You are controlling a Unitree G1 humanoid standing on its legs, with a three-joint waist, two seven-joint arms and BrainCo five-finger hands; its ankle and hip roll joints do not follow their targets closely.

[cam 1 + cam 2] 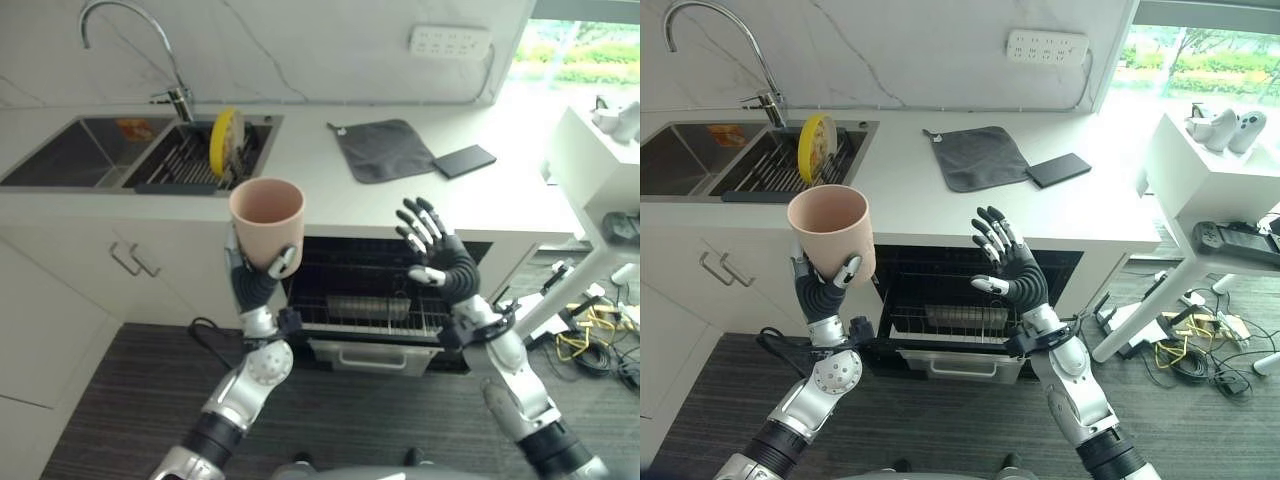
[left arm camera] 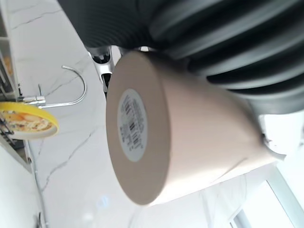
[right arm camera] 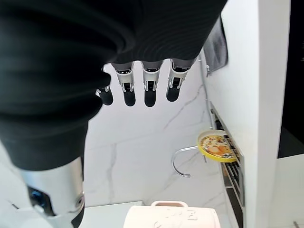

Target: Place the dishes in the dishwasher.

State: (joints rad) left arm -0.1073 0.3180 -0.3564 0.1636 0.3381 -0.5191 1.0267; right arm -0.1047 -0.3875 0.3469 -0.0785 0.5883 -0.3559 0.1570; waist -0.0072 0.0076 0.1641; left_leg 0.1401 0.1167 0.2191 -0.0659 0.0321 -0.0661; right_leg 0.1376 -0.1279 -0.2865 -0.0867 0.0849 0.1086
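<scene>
The left hand (image 1: 262, 272) is raised in front of the counter edge with its fingers and thumb curled around a pale pink cup (image 1: 267, 221), which it holds upright with the open mouth facing up. The cup is smooth and matte, a tapered round shape wider at the rim than at the base. In the left wrist view its flat base (image 2: 135, 127) carries a round white sticker with a barcode and small print too fine to read.

To that hand's right, the right hand (image 1: 1008, 262) is lifted at about the same height, palm turned toward the cup, fingers spread and nearly straight, thumb apart, holding and touching nothing. The two hands are well apart.

Below and behind both hands the dishwasher (image 1: 380, 300) stands open under the counter, dark inside, with a wire rack (image 1: 368, 310) of thin metal bars pulled forward between the two forearms.

Beyond the left hand, a dark sink (image 1: 60, 150) is set into the white counter (image 1: 300, 190), and beside it a drainer basin of metal bars holds a round yellow plate (image 1: 224, 141) standing on edge. A curved chrome tap (image 1: 130, 40) rises behind it against a white marbled wall. Beyond the right hand a grey cloth (image 1: 382, 149) with a soft, slightly rumpled surface lies flat on the counter, and just beside it a flat dark rectangular slab (image 1: 464, 160). A white socket strip (image 1: 450, 41) is fixed on the wall above.
</scene>
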